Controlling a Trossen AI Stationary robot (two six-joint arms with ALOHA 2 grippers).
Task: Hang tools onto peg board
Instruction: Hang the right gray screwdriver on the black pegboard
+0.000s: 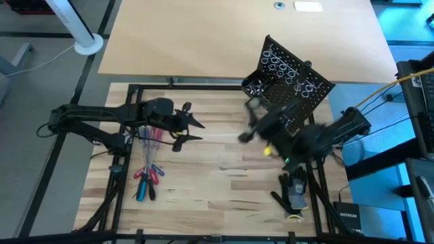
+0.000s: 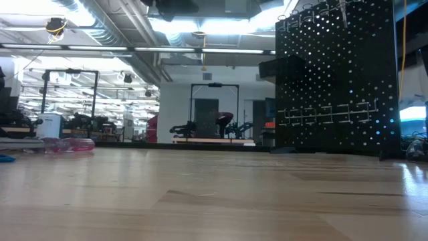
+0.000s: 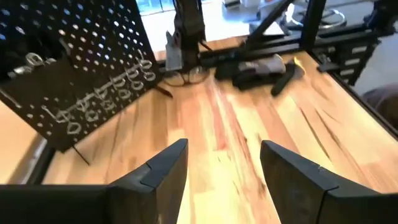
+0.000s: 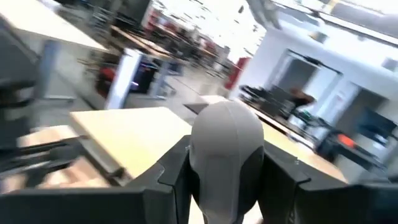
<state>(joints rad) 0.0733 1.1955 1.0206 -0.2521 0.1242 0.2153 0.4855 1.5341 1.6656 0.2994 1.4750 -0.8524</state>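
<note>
Left gripper [image 1: 193,127] part open and empty, hovering over the pale wooden desk [image 1: 217,196]. Behind it, partly under its own arm, a loose bundle of slim red- and blue-handled screwdrivers [image 1: 148,169], flat on the wood and fanned out at the handle ends. Well ahead of it, past bare desk, the black perforated metal peg board [image 1: 291,74], tilted, with its silver wire ring holders [image 3: 134,78] facing the gripper. No tool seen in any ring from here.

Right gripper [image 4: 221,168] just in front of the board, pinching a grey dome-ended handle [image 4: 225,143], probably a tool's grip end. Shaft out of sight below the fingers, so cannot tell what kind. Behind that gripper, beside its arm, a black-and-grey work glove [image 1: 296,192] lying flat, no part of the job.

Judging by looks:
- Screwdrivers light and stiff, with thin steel shafts and smooth moulded handles.
- Likely to roll on the wood and to swing in a loose pinch.
- Best taken across the thick part of the handle, close to the shaft, so the tip hangs straight and threads a ring cleanly.
- Bundled as they are, one at a time, starting from an outer one where fingers can reach both sides.
- Rings thin and probably springy, so a gentle lowering rather than a push.
</note>
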